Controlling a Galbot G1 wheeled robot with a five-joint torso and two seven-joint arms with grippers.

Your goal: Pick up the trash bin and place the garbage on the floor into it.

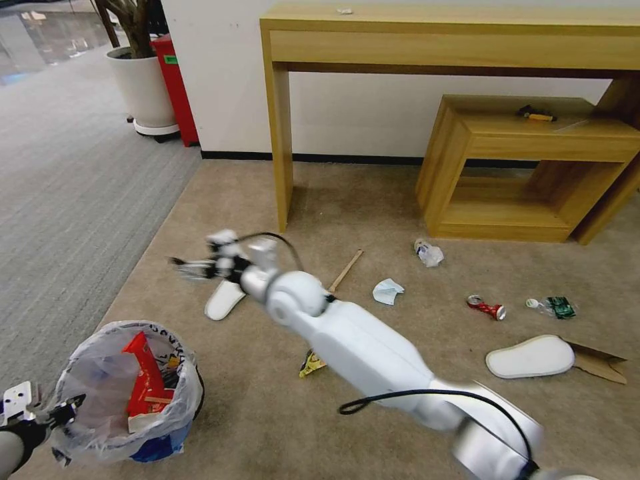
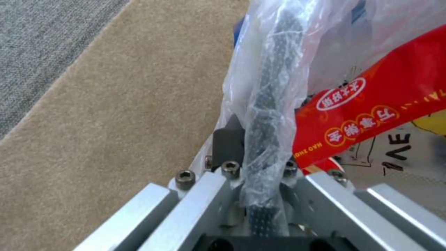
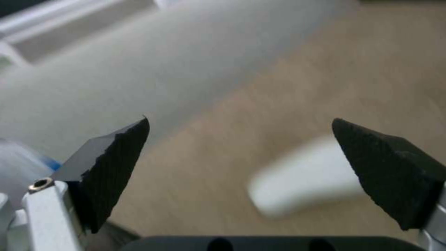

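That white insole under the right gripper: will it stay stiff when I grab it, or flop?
The white insole looks thin and flat on the carpet, so probably light and bendy, sagging if pinched at one end. Right gripper is open above it; a mid-length grip seems safer.

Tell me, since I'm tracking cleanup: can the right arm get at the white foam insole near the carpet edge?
Probably yes: the open right tool hovers beside that white foam insole, nothing lying between.

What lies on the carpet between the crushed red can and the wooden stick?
In the head view, a crumpled pale-blue mask lies on the carpet between the wooden stick and the crushed red can; otherwise that stretch is bare.
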